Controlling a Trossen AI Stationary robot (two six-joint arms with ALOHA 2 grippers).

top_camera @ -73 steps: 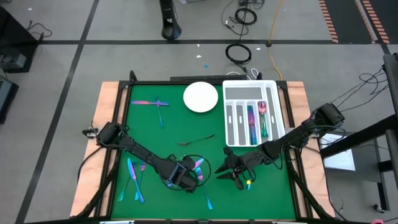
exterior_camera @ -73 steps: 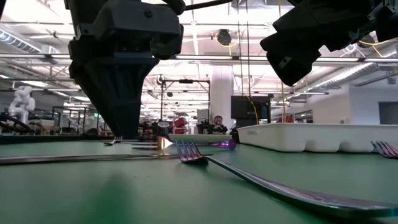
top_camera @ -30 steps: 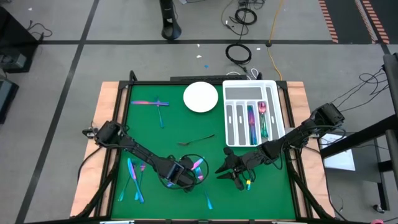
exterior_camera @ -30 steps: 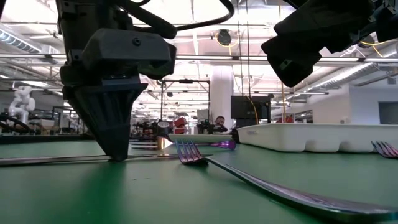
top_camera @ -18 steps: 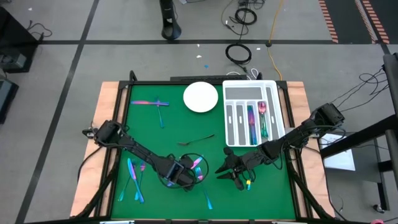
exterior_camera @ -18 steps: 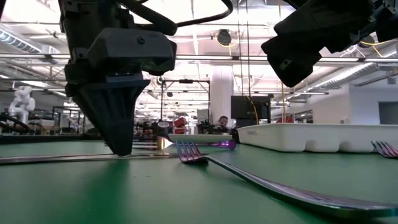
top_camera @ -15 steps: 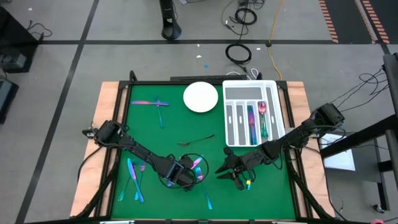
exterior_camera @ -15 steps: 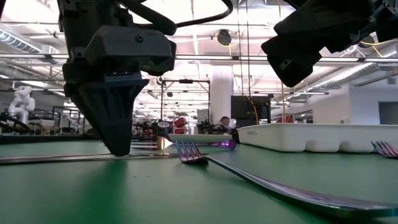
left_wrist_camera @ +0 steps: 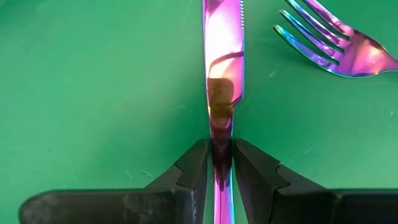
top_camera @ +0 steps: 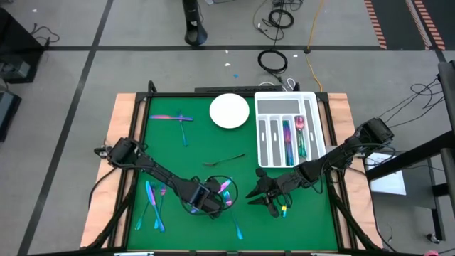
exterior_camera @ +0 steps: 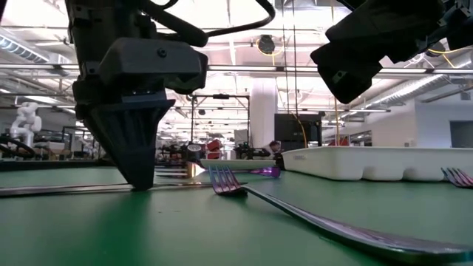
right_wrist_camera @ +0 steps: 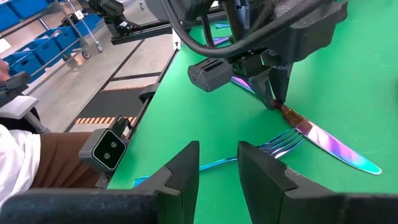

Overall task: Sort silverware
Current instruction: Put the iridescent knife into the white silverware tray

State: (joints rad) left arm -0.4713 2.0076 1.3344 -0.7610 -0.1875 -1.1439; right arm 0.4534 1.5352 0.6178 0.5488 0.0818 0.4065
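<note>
Left gripper (left_wrist_camera: 222,163) down on the green worktop (top_camera: 170,153), fingers (left_wrist_camera: 193,168) pinched on a knife (left_wrist_camera: 222,68) lying flat. Fork (left_wrist_camera: 339,43) just beside the blade. Right gripper (top_camera: 257,195) hovering near, fingers (right_wrist_camera: 180,171) narrowly parted, holding nothing. White tray (top_camera: 288,107) and plate (top_camera: 229,111) side by side.

A round white plate (top_camera: 229,112) sits on the green mat (top_camera: 170,153). A white tray (top_camera: 264,107) with long slots is right beside the plate.
</note>
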